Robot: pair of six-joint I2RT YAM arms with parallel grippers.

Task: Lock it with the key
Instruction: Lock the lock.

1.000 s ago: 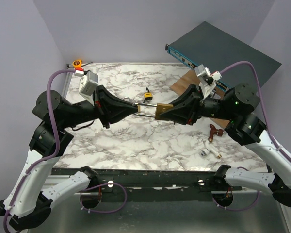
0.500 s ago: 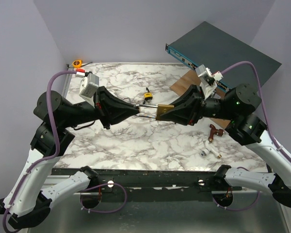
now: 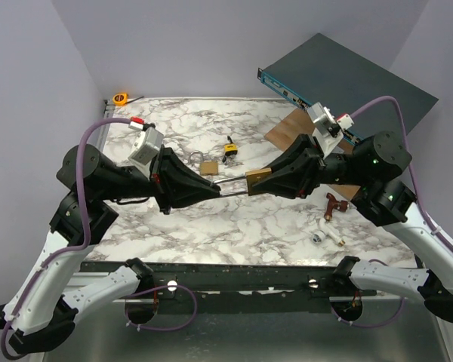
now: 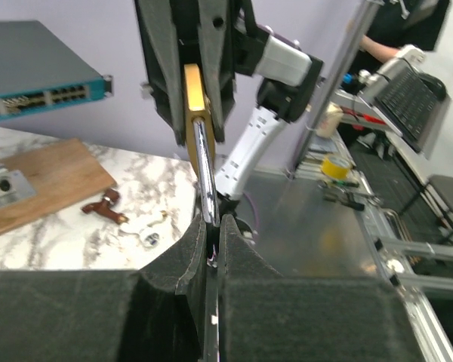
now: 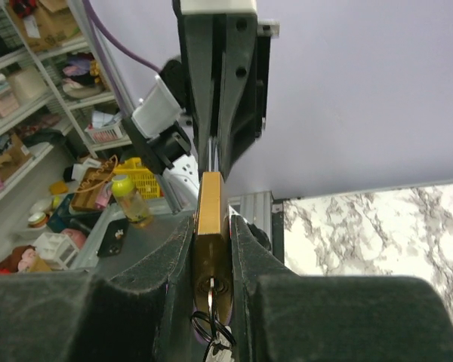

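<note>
A brass padlock (image 3: 257, 179) hangs in the air between my two grippers, above the middle of the marble table. My right gripper (image 3: 266, 181) is shut on the brass body (image 5: 210, 200). A key (image 5: 213, 290) with a ring sits in the keyhole facing the right wrist camera. My left gripper (image 3: 219, 189) is shut on the steel shackle (image 3: 235, 186). In the left wrist view the shackle (image 4: 204, 170) runs from my fingertips (image 4: 230, 234) up to the brass body (image 4: 194, 98).
A second small padlock (image 3: 208, 167) and a black-and-yellow thing (image 3: 229, 149) lie on the table behind the grippers. A brown fitting (image 3: 333, 204) and a small white part (image 3: 328, 234) lie at the right. A wooden board (image 3: 287, 133), a network switch (image 3: 340, 75) and an orange tape measure (image 3: 121, 98) are at the back.
The left gripper has moved a little toward the near edge with the padlock between the grippers. The left arm has swung toward the near edge, uncovering the small padlock on the table.
</note>
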